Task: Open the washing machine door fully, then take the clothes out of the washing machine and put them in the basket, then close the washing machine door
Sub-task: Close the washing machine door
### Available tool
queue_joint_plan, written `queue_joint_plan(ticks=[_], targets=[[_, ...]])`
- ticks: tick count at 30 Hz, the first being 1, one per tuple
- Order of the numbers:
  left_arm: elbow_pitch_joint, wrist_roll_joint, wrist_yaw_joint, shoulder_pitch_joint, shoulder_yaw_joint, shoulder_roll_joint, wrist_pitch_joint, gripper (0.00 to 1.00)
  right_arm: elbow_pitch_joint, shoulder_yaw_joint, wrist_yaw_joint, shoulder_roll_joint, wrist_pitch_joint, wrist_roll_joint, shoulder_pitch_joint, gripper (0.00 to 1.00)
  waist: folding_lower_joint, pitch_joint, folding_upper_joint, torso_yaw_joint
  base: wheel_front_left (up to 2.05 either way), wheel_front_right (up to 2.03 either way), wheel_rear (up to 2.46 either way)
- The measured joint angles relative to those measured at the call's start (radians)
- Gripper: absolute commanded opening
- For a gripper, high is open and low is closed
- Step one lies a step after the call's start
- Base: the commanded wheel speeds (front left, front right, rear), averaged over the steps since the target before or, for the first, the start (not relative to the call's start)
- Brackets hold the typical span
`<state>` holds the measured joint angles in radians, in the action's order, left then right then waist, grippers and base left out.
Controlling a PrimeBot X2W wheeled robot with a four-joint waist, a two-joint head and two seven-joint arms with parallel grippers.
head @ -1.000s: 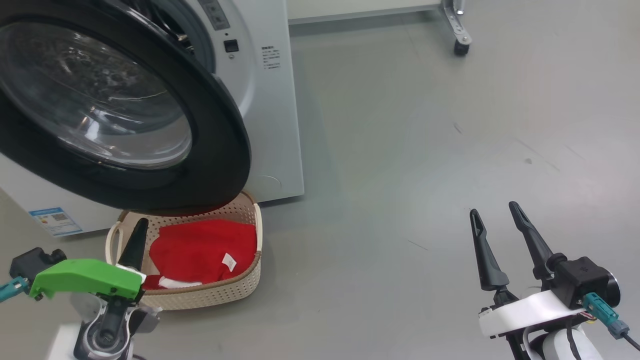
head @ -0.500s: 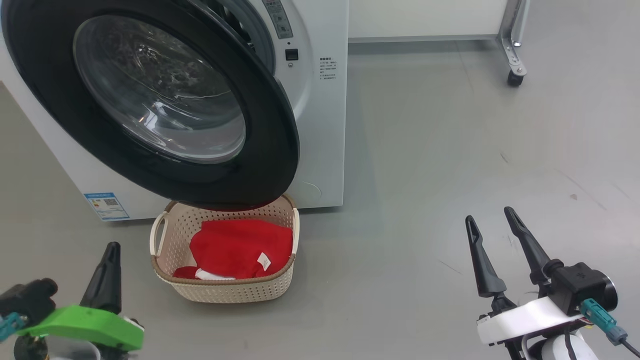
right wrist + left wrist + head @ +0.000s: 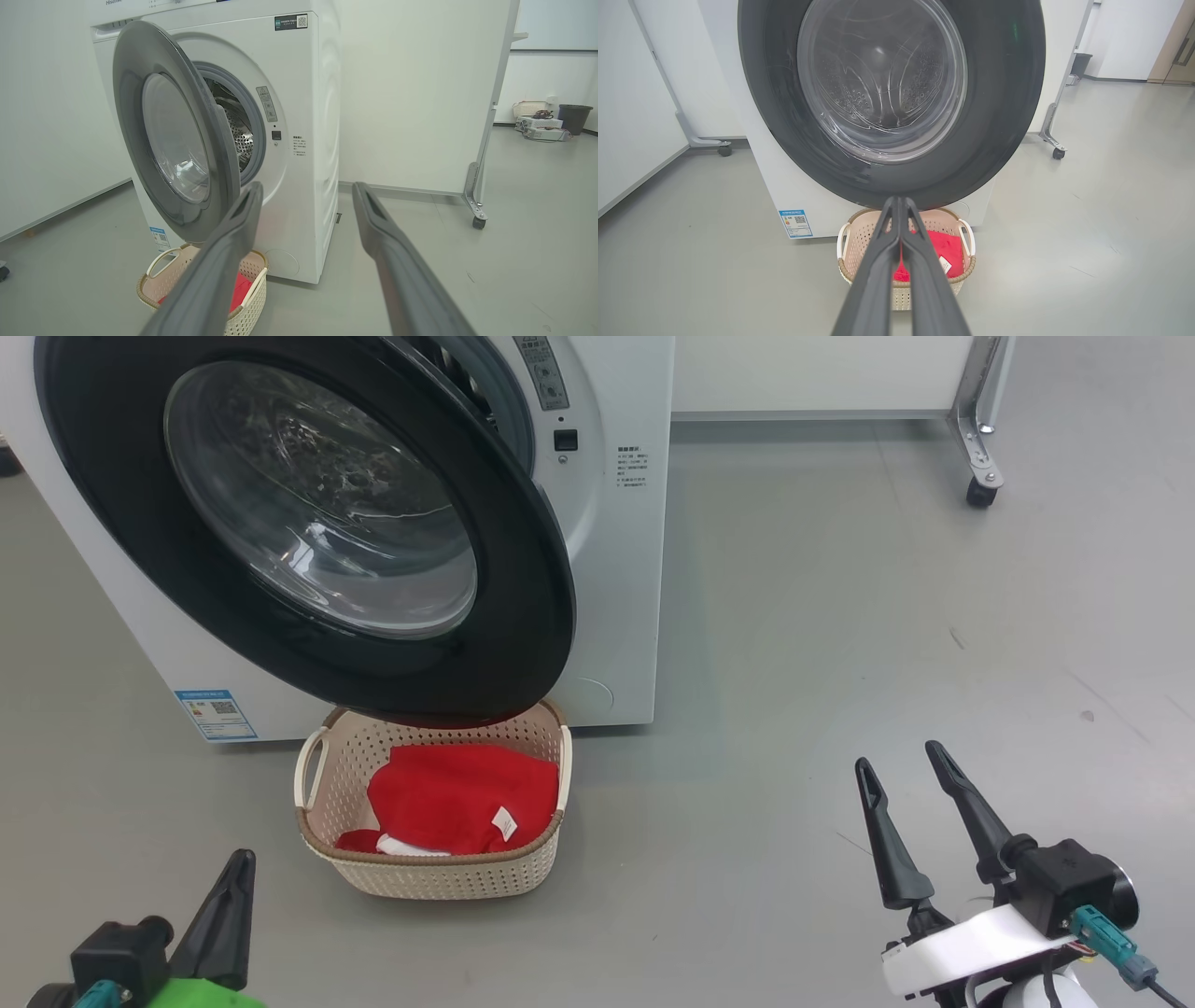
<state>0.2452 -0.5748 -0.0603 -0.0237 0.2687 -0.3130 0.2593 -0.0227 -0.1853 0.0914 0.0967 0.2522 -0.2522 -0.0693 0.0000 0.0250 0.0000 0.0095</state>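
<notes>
The washing machine (image 3: 616,569) stands at the upper left, its door (image 3: 308,523) swung part-way out, black rim and glass bowl facing me. Under the door's lower edge, on the floor, sits the cream basket (image 3: 434,879) with the red clothes (image 3: 457,789) lying inside. My left gripper (image 3: 245,855) is shut and empty at the lower left, a short way in front of the basket's left corner. In the left wrist view its gripper (image 3: 897,199) points at the door (image 3: 999,93) above the basket (image 3: 845,275). My right gripper (image 3: 896,756) stands open over bare floor, far right of the basket.
A metal frame leg on a caster (image 3: 980,490) stands on the floor right of the machine, below a white panel. In the right wrist view the steel drum (image 3: 238,135) shows behind the door (image 3: 135,116), and a dark bin (image 3: 574,116) with boxes sits far back right.
The head camera has shifted, so machine and basket sit further right. My left gripper has drawn back from the basket's left edge to the floor in front of it. The right gripper is unchanged.
</notes>
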Motion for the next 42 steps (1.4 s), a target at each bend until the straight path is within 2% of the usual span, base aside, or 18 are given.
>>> queue_joint_plan(ticks=[1,4,5,18,42], targets=[[-0.001,0.008,0.012,-0.004,-0.004,0.002,0.0,0.04,-0.003,0.0,0.0,-0.002,0.0,-0.001,-0.002,1.0,0.0,0.0,0.0,0.001,0.0,0.0,0.0],[-0.018,0.032,0.04,-0.017,-0.018,0.019,0.0,0.93,-0.014,0.001,0.0,-0.004,0.0,-0.003,-0.004,1.0,0.0,0.0,0.0,0.003,0.0,0.0,0.0],[-0.034,0.049,0.046,-0.019,-0.026,0.027,-0.003,1.0,-0.016,0.002,-0.001,-0.005,0.0,-0.005,-0.005,1.0,0.0,0.0,0.0,0.004,0.0,0.0,0.0],[-0.128,0.109,0.073,-0.048,-0.093,0.105,-0.003,1.0,-0.067,0.009,-0.015,-0.017,-0.023,-0.029,-0.022,1.0,0.0,-0.003,0.0,0.006,0.0,0.0,0.0],[-0.146,0.166,0.053,-0.092,-0.139,0.16,-0.003,1.0,-0.076,0.004,-0.022,-0.018,-0.023,-0.029,-0.021,1.0,0.0,-0.017,0.0,0.006,0.0,0.0,0.0]])
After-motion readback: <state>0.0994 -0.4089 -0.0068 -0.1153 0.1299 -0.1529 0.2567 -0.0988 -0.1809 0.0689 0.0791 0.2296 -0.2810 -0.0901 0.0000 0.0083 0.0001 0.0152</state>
